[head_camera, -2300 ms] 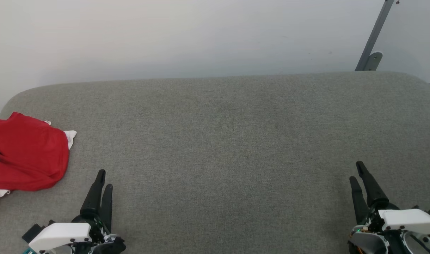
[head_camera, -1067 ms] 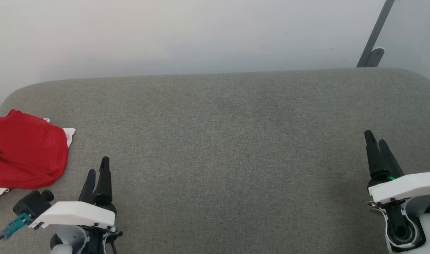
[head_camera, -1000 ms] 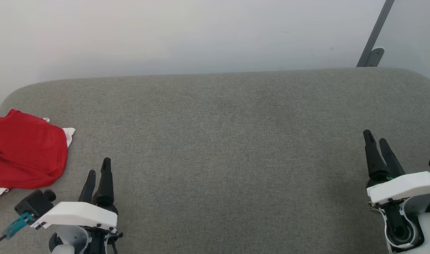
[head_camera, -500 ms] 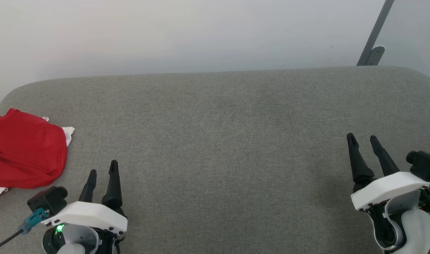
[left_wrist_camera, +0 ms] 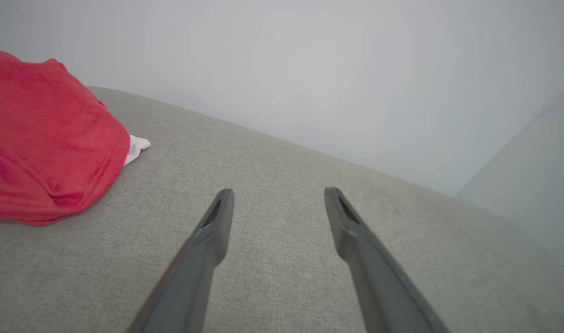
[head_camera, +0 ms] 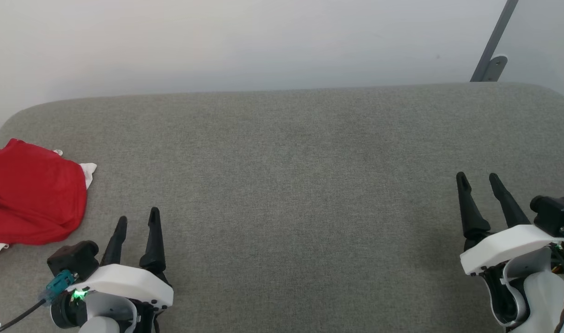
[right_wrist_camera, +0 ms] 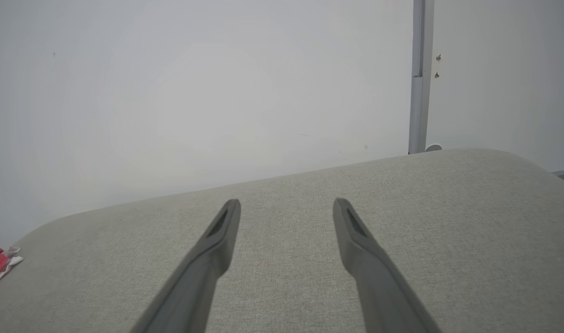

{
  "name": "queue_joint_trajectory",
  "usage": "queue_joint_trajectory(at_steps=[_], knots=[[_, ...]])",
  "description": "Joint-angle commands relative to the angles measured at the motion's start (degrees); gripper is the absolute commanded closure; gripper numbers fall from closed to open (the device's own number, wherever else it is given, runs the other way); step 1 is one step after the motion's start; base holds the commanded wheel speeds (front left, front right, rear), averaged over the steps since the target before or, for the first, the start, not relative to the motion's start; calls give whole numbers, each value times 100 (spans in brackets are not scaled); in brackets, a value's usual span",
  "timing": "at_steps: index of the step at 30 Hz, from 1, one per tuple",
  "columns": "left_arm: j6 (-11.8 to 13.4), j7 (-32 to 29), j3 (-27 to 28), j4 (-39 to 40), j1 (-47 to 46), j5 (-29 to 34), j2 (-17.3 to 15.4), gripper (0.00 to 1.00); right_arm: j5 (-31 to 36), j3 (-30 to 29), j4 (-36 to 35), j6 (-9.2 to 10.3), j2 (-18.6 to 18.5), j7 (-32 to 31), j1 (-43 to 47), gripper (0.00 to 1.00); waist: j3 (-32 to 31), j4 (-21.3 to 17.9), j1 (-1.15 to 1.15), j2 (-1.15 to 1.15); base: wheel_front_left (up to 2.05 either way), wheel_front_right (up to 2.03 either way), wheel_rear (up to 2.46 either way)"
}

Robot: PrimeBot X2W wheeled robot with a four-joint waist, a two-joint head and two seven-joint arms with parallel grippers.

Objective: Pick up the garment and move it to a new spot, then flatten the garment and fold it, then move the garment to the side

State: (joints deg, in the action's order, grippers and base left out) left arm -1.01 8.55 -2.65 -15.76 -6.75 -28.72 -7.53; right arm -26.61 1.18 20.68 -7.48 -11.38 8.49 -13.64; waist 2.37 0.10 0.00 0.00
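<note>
The garment (head_camera: pixel 34 196) lies untouched left of the spread left jaws.

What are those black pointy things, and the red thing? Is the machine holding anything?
It's a robot with two arms. One picture comes from a camera on its head, looking down at a grey padded surface. The black pointy things are its fingers, two per arm: the left fingers at lower left, the right fingers at lower right. The other two pictures come from small cameras on the wrists, each looking along that arm's own fingers. The red thing is the garment, a shirt lying bunched at the surface's left end, a bit of white peeking out. Nothing is held: both pairs of fingers stand open and apart from the shirt.
</note>
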Motion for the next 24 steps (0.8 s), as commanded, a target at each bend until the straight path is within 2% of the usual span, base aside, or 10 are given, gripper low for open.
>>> queue_joint_trajectory(at_steps=[1,9,24], knots=[[24,54,-5,91,-14,131,-15,0,118,12,-38,-1,-26,62,-154,0,13,-9,0,0,0,0,0],[-6,170,34,211,80,554,56,0,382,122,-12,-1,-107,177,-254,0,83,-21,0,0,0,0,0],[-161,363,154,353,169,1307,184,0,697,-33,-16,-2,-81,370,-184,0,113,40,0,0,0,0,0]])
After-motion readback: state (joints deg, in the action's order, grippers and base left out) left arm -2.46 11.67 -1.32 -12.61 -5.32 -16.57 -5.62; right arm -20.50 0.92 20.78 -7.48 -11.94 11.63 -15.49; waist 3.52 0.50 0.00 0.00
